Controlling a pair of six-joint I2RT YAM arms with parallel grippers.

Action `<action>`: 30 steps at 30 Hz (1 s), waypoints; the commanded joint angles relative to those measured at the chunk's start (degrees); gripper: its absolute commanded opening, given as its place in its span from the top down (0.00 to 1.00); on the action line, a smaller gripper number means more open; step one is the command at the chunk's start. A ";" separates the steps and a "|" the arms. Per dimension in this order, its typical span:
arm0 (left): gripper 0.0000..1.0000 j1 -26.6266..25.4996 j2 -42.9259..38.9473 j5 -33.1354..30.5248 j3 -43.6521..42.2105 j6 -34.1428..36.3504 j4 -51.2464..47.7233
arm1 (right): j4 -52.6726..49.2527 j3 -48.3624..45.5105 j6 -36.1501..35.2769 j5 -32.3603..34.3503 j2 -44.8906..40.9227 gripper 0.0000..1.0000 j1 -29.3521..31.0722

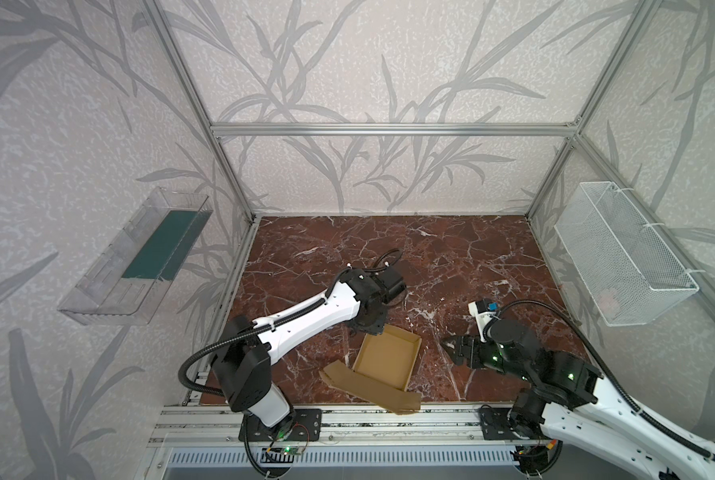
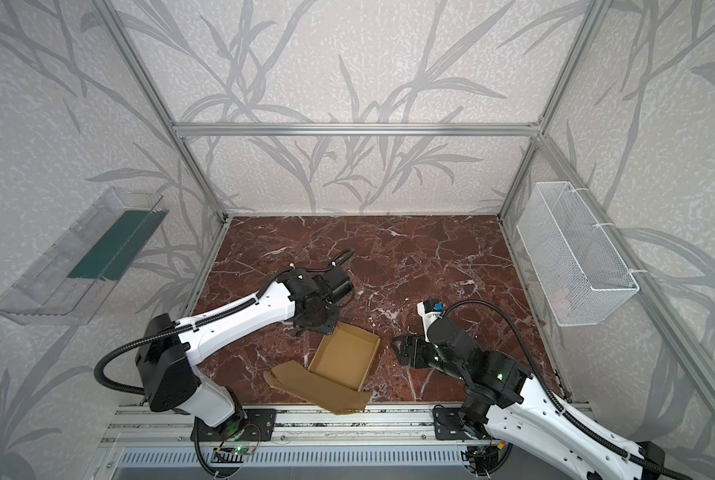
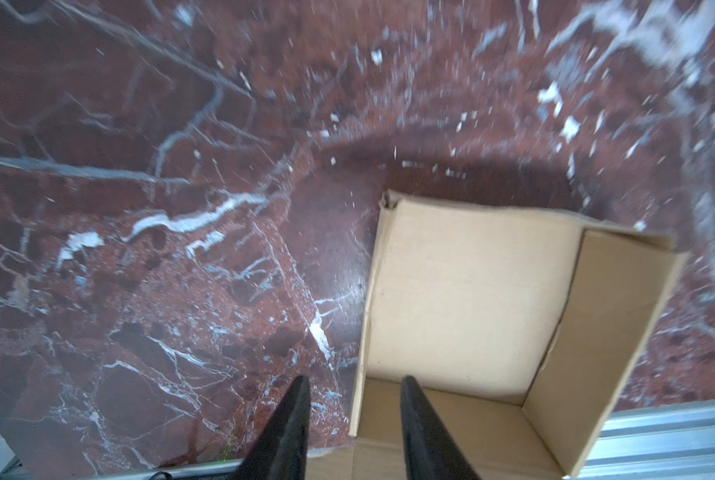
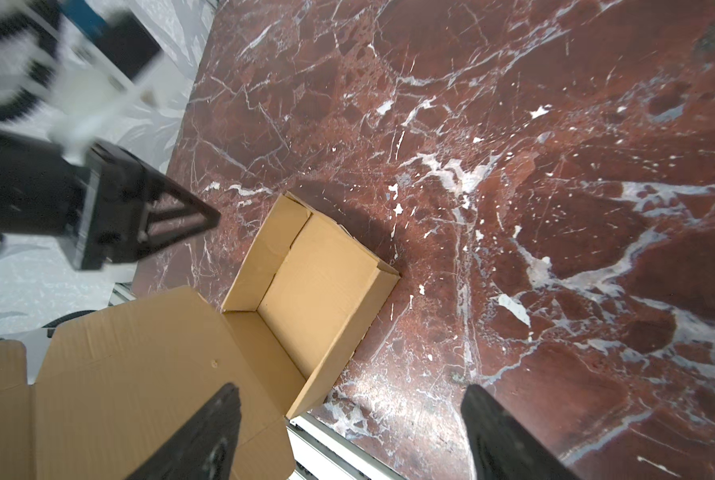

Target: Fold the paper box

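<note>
3 containers here. 1 paper box (image 1: 389, 355) sits at 6 o'clock on the marble table (image 1: 430, 257), walls up, just bare cardboard inside, its lid flap (image 1: 372, 388) flopped out toward 6. 1 clear bin (image 1: 98, 291) on the wall at 9 holds 1 dark green slab (image 1: 160, 245). 1 wire basket (image 1: 596, 232) at 3 has something pale in it, too blurry to name. Left gripper (image 3: 353, 380) has its fingers apart, straddling the box wall at its 11 o'clock corner. Right gripper (image 4: 351, 388) gapes wide at the box's 3, gripping nothing.

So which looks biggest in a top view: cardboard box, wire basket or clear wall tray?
1. Alike, unranked: clear wall tray and white wire basket.
2. Smallest: paper box, though farther from the camera.
</note>
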 commanded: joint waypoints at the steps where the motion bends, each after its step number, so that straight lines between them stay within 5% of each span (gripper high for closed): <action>1: 0.57 1.24 -7.14 -9.06 4.95 0.51 -7.15 | 5.92 -2.15 -3.05 -4.51 1.05 0.17 0.31; 4: 0.45 1.26 -16.33 -12.84 3.91 -2.48 -5.64 | 11.07 -3.78 -6.98 -10.83 0.07 0.17 0.30; 6: 0.10 1.29 -23.39 -12.21 0.19 -4.21 -2.85 | 13.40 -3.38 -11.44 -15.66 -0.61 0.17 0.35; 7: 0.01 1.24 -26.80 -11.53 -2.04 -5.66 -1.93 | 14.17 -2.86 -13.72 -18.17 -1.14 0.17 0.39; 15: 0.01 1.27 -40.32 -11.10 -12.17 -11.42 -3.06 | 11.14 5.62 -27.84 -32.40 -0.67 0.19 4.25; 23: 0.01 1.27 -43.16 -14.47 -14.03 -12.34 -6.10 | -0.21 20.92 -41.25 -15.47 13.68 0.20 27.47; 30: 0.01 1.22 -45.18 -16.09 -14.62 -12.84 -8.33 | -6.52 30.22 -45.46 -5.12 26.63 0.24 35.64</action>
